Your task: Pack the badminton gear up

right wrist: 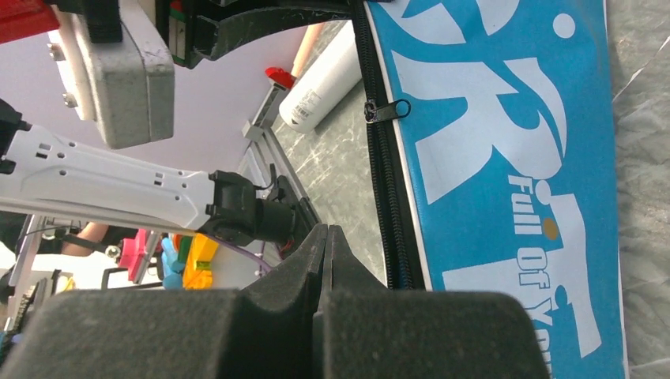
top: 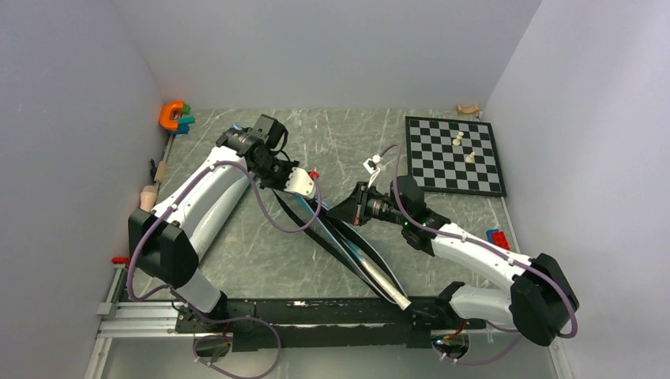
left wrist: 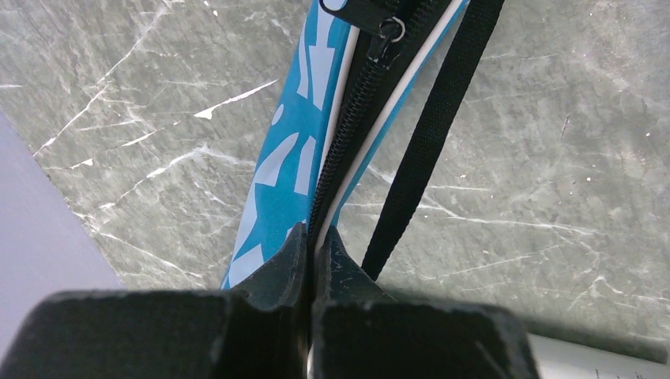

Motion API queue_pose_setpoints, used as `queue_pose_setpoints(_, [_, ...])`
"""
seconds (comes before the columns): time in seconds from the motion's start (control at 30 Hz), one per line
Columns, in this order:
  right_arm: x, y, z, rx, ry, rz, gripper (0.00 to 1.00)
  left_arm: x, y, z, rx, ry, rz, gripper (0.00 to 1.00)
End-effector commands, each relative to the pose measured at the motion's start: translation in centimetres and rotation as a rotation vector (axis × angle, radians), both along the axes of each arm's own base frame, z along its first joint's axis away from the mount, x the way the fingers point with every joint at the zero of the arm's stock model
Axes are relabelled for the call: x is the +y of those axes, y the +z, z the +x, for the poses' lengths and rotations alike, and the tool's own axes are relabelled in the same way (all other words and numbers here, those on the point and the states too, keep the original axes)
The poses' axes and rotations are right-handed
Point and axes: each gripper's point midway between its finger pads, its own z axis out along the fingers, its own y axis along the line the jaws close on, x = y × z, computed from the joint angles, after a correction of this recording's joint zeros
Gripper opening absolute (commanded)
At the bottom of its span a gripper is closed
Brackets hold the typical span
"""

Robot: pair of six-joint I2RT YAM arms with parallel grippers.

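Left gripper (left wrist: 314, 237) pinched shut on the zipper edge of the blue bag (left wrist: 288, 158), right gripper (right wrist: 325, 237) closed empty just beside the bag, black strap (left wrist: 427, 150) alongside it

blue bag (right wrist: 506, 142): small white print "full of you…", cut off; bigger white letters partial, unreadable.

Blue bag (top: 357, 251) with white lettering is stretching diagonally across the table (top: 332, 134), black zipper (left wrist: 348, 118) running along its edge, black strap (left wrist: 427, 142) trailing beside it.
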Motion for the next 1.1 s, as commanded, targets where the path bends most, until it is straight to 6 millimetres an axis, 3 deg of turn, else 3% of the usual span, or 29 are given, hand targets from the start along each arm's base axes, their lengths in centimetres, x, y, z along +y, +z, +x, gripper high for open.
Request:
queue_pose_setpoints(0.0, [0.0,1.3,0.3,-0.042,-0.011,-0.002,0.00,-0.1,1.2,1.1,-0.041,0.021,-0.013,0.00])
queue_pose_setpoints(0.03, [0.2,1.4,0.6,-0.045,-0.012,-0.009,0.10,-0.1,1.2,1.0,-0.038,0.020,-0.014,0.00])
queue_pose_setpoints(0.07, [0.4,1.7,1.1,-0.050,-0.016,-0.011,0.30,-0.2,1.2,0.9,-0.038,0.019,-0.017,0.00])
queue_pose_setpoints(0.1, [0.7,2.0,1.5,-0.059,-0.020,-0.012,0.41,-0.1,1.3,0.9,-0.036,0.022,-0.018,0.00])
queue_pose_setpoints(0.17, [1.2,2.3,2.5,-0.072,-0.028,-0.020,0.55,-0.1,1.3,0.8,-0.034,0.019,-0.017,0.00])
queue_pose_setpoints(0.23, [1.9,2.3,3.4,-0.081,-0.027,-0.029,0.59,-0.1,1.3,0.7,-0.035,0.017,-0.015,0.00])
queue_pose_setpoints(0.47, [3.8,2.3,5.0,-0.077,0.004,-0.011,0.55,-0.1,1.3,0.5,-0.032,0.017,-0.023,0.00])
queue_pose_setpoints(0.67, [4.2,1.5,5.1,-0.059,0.021,-0.022,0.50,-0.2,1.5,0.6,-0.035,0.015,-0.024,0.00])
queue_pose_setpoints(0.9, [4.6,1.3,5.0,-0.041,0.039,0.004,0.32,-0.3,1.6,0.8,-0.035,0.018,-0.026,0.00])
queue_pose_setpoints(1.07, [4.9,1.5,4.9,-0.038,0.047,0.016,0.28,-0.3,1.6,0.9,-0.032,0.022,-0.025,0.00])
